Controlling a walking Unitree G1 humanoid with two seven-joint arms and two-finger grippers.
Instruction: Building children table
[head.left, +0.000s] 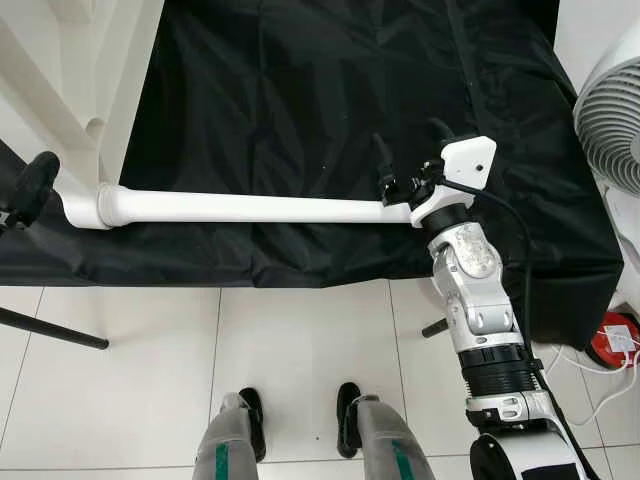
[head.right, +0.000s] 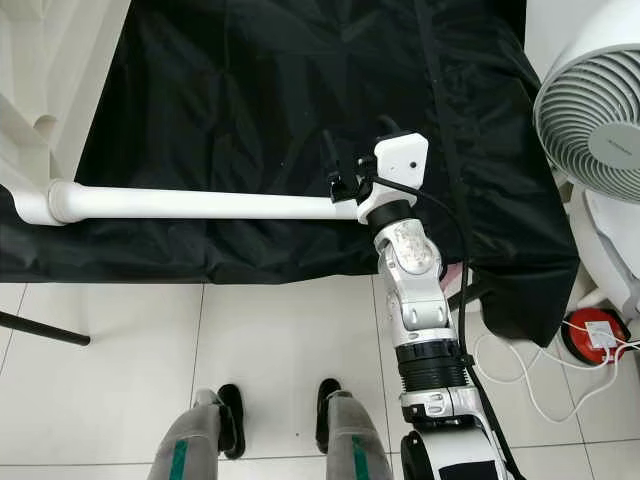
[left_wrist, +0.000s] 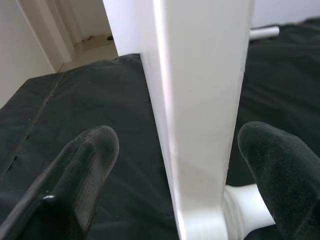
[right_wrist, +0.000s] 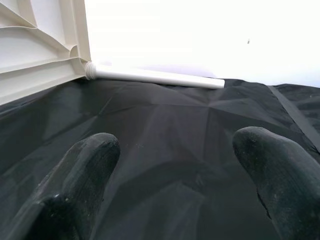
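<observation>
Robot legs (head.left: 300, 440) lowest; right gripper (head.left: 412, 165) open beside white table leg (head.left: 250, 208).

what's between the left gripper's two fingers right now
In the left wrist view, the white table frame edge stands between the left gripper's open fingers, just above where the white leg joins.

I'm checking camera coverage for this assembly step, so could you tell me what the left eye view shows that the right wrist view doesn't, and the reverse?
The left eye view alone takes in the right gripper beside the near table leg, the fan, tiled floor and the robot's feet. The right wrist view alone shows another leg, joined to the ribbed underside of the tabletop, beyond its open fingers. Both show the black cloth.
</observation>
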